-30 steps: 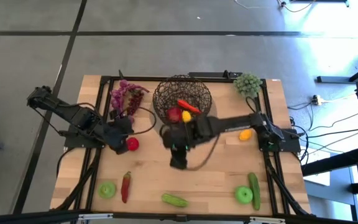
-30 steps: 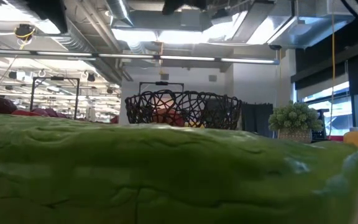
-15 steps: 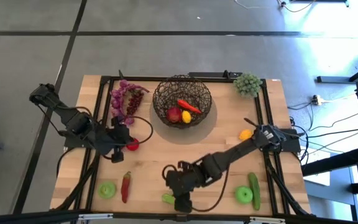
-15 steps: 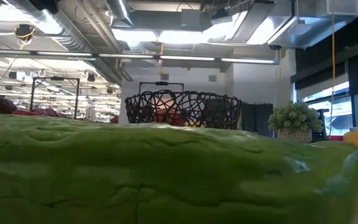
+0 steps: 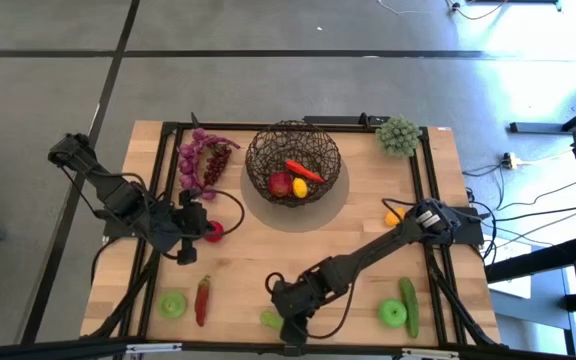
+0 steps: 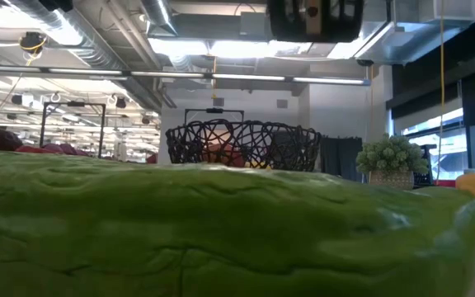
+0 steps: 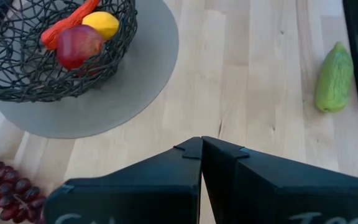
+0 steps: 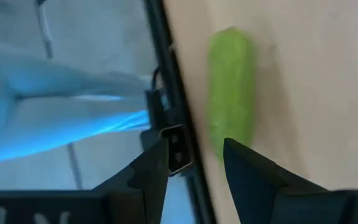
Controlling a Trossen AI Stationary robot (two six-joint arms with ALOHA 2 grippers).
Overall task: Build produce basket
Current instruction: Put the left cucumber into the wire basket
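Big open industrial lab/workshop: exposed ceiling ducts (image 6: 122, 49), strip lights, concrete floor (image 5: 268, 80), cables.

A dark woven-wire basket (image 5: 292, 162) sits on a pale, matt wooden table (image 5: 358, 250); the cucumber (image 8: 230, 93) looks bumpy.

The basket (image 5: 293, 160) sits at the worktop's (image 5: 368, 255) far middle, with an apple (image 5: 280, 184), lemon (image 5: 300, 187) and what seems a carrot (image 5: 303, 170) in it. Grapes (image 5: 200, 160) lie to its left. A cucumber (image 5: 270, 319) lies at the near edge, under the right hand (image 5: 290, 335).
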